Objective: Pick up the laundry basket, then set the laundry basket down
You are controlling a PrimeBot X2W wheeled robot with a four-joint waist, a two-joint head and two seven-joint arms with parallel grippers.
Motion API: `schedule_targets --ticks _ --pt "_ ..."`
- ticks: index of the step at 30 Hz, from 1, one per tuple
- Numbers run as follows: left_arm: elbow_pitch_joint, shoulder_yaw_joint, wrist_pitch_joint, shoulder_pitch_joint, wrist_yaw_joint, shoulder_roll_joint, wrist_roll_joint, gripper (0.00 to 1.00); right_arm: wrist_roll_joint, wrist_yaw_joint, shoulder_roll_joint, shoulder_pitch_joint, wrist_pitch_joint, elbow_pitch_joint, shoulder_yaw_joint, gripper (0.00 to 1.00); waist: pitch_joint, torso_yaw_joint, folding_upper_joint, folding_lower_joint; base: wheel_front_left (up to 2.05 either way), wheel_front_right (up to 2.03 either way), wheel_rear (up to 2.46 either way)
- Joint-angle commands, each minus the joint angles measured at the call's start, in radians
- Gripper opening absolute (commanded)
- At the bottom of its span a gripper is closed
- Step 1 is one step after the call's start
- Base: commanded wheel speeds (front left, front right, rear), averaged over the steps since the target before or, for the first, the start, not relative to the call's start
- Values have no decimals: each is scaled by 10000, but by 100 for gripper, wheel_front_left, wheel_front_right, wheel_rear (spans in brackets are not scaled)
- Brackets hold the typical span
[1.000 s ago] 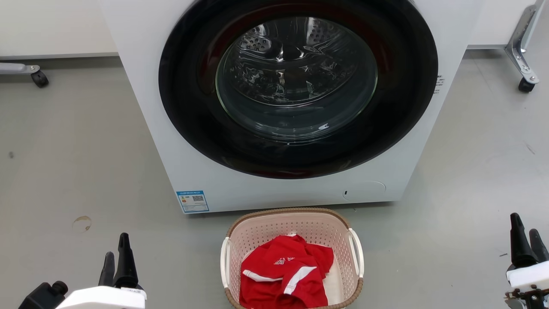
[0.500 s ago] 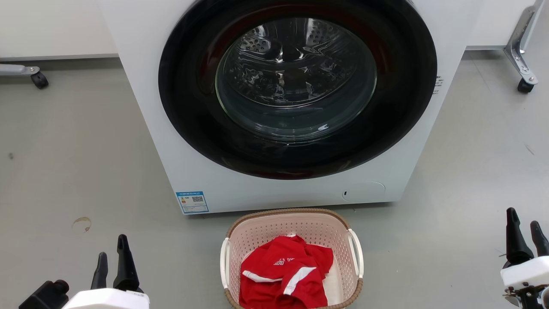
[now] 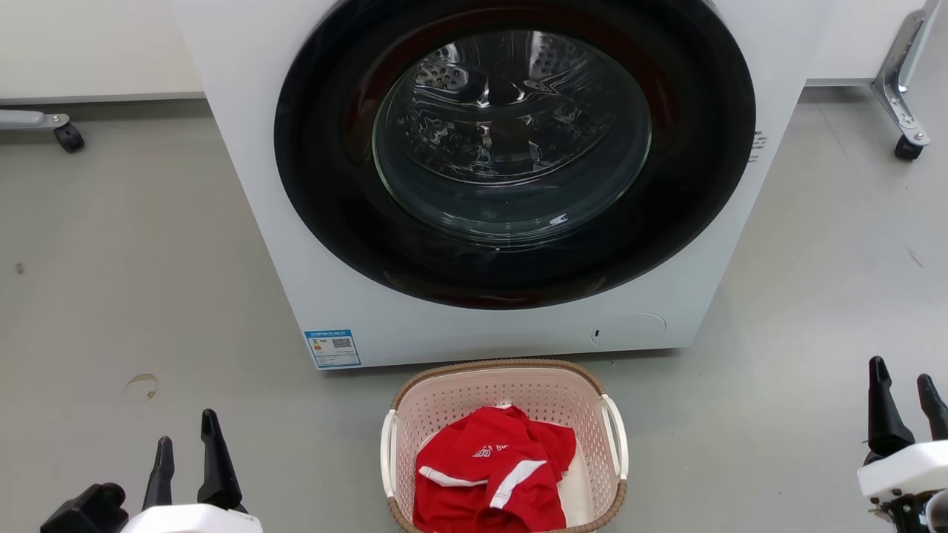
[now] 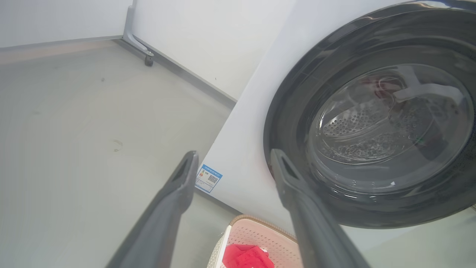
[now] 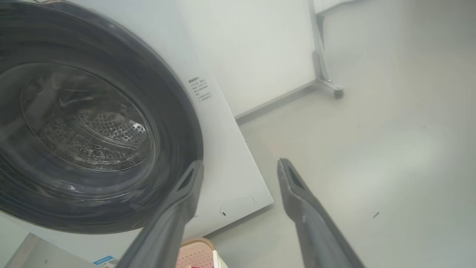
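Pink basket (image 3: 474,396) sits on the floor (image 3: 111,259) just before the washer (image 3: 244,148), not yet grasped. Left gripper (image 3: 185,429) and right gripper (image 3: 900,371), both spread, flank it well apart; next they likely must reach its handles (image 3: 615,437).

Grey floor (image 3: 104,244) carries white washer (image 3: 474,337), ahead of both pincers. Laundry basket (image 3: 496,364) sits on it between left pincer (image 3: 185,429) and right pincer (image 3: 900,370), just before the washer. Ring stain (image 3: 141,385) ahead of left pincer.
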Motion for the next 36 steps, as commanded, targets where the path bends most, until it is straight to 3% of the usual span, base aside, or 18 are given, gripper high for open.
schedule_targets --ticks 1,30,36 --pt "-317 191 -189 -109 123 145 377 100 -368 40 -354 -606 -224 -174 203 100 -5 1 -1 0 0 0 0" --pt "-539 22 -1009 160 737 307 3277 100 -3100 52 -542 -864 -1047 143 499 100 26 19 -1 0 0 0 0" --pt "-438 -71 -938 119 687 390 3273 100 -3096 52 -540 -873 -1052 161 515 100 39 22 -1 0 0 0 0"
